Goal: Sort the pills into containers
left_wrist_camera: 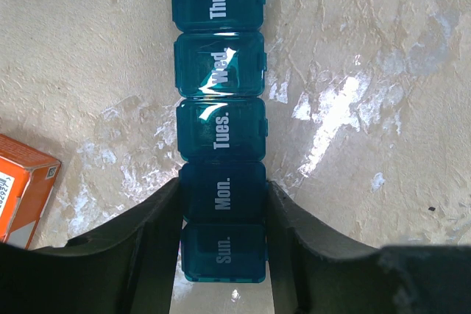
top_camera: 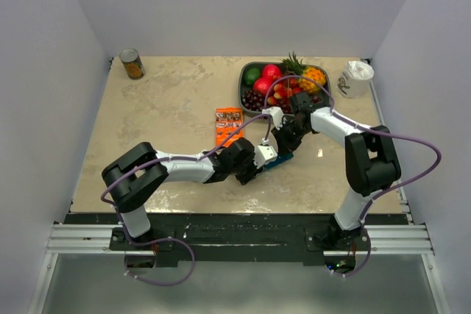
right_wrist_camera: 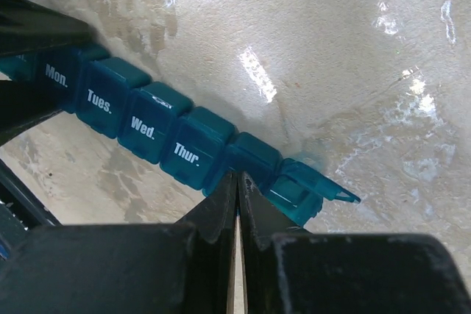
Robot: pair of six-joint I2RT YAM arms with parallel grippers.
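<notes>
Lids come first, I think. The containers [left_wrist_camera: 221, 101] are one blue strip lying flat on the worktop [left_wrist_camera: 383, 71], near the middle of the top view and a bit right of centre. Your left jaws are clamped on the strip's sides at the "Mon." box, low in the left wrist view. Your right jaws are pressed together into one thin tip. That tip sits right at the side of the strip, by the box after "Thur.", low in the middle of the right wrist view. The last lid at the far end looks lifted a little, but I cannot tell for sure. I see no pills in any view.

To do this well, hold the strip tight with the left jaws so it cannot slide or tip. Hook the thin tip under the small lip of one lid and push up slowly. A hard push may flip the strip out of the clamp.

For room, the orange box [top_camera: 228, 124] lies just up and left of the strip in the top view. The fruit tray [top_camera: 243, 93] sits higher, so go gently that way. The two arms are very close together. Bare worktop shows to the right of the strip. The near edge is lower in the frame, apart from the strip.
</notes>
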